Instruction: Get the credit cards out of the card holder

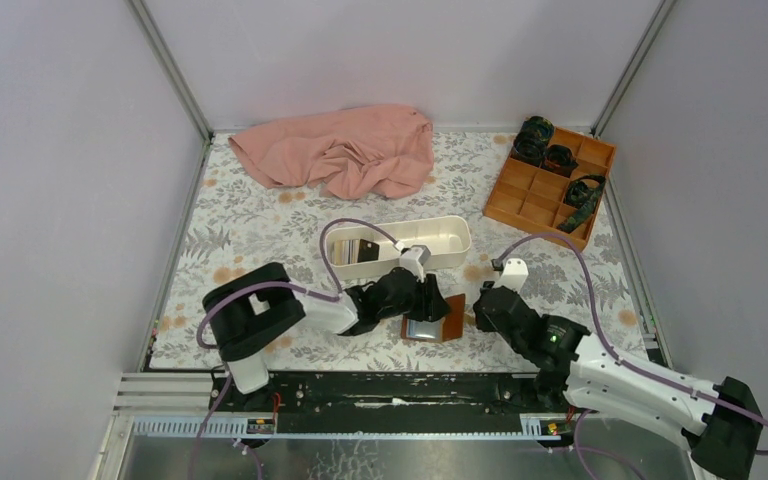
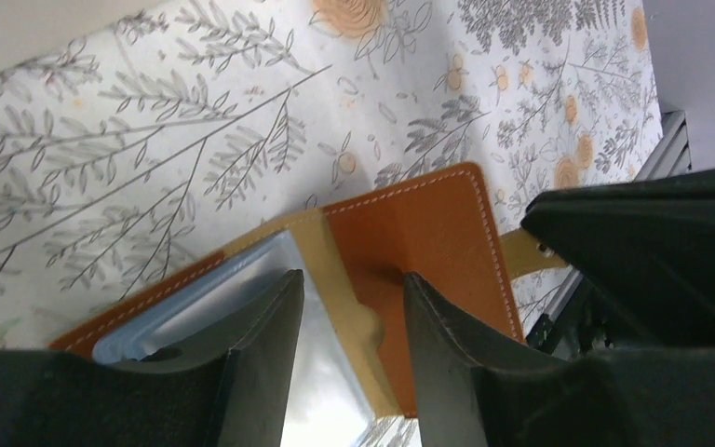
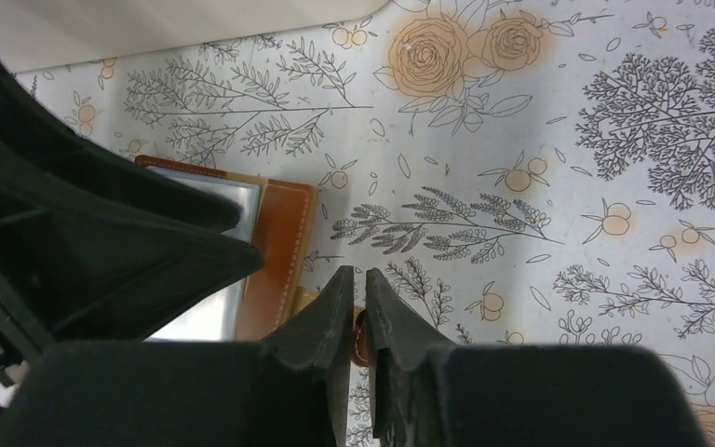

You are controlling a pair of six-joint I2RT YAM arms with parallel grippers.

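Note:
The brown leather card holder (image 1: pixel 452 318) lies open on the floral cloth at the near middle. It also shows in the left wrist view (image 2: pixel 428 233) and the right wrist view (image 3: pixel 279 242). A light blue-whitish card (image 2: pixel 321 382) sits in its inner slot. My left gripper (image 1: pixel 428 300) hangs right over the holder, open, with its fingers either side of the card and the tan slot edge (image 2: pixel 352 277). My right gripper (image 1: pixel 480 300) is at the holder's right edge, nearly shut just over its small snap tab (image 3: pixel 360 335).
A long white tray (image 1: pixel 460 240) stands just behind the holder, with a black card (image 1: pixel 367 250) and a whitish one in its left end. A pink cloth (image 1: pixel 340 150) lies at the back. An orange compartmented box (image 1: pixel 530 195) sits at the back right.

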